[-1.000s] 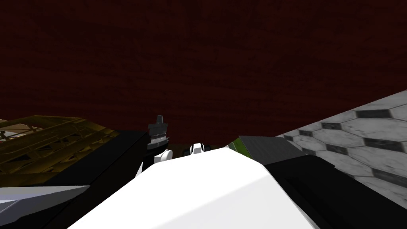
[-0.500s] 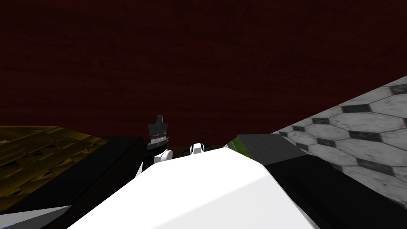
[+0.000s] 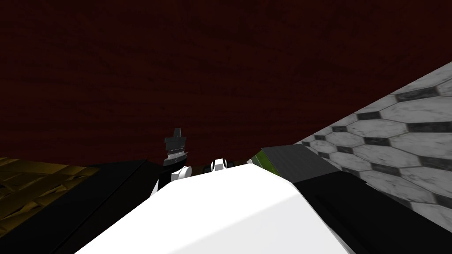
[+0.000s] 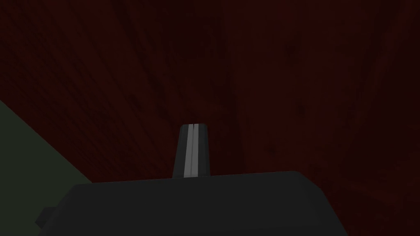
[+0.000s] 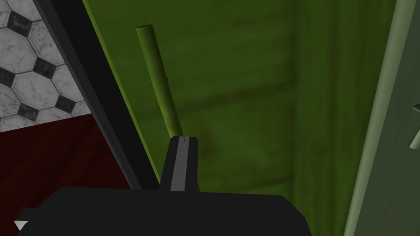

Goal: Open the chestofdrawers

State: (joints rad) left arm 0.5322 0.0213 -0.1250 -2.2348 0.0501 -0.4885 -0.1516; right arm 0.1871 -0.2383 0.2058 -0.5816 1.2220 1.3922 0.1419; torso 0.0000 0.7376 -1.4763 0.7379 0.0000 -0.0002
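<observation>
Dark red flooring (image 3: pixel 220 66) lies ahead. Chest of drawers (image 5: pixel 254 102), green-fronted, faces my right hand (image 5: pixel 183 141), fingers pressed together over its bar handle (image 5: pixel 158 78). Recommend spreading them astride the bar before pulling. Left hand (image 4: pixel 192 127) likewise closed, idle.

surface (image 3: pixel 220 66): dark red woodgrain | tiles (image 3: pixel 397 132): white-grey marbled hexagons, black insets | chest front (image 5: pixel 254 90), handle (image 5: pixel 158 78): green

Two tools (image 4: pixel 192 126) (image 5: pixel 183 139), one green bar handle (image 5: pixel 158 78)
</observation>
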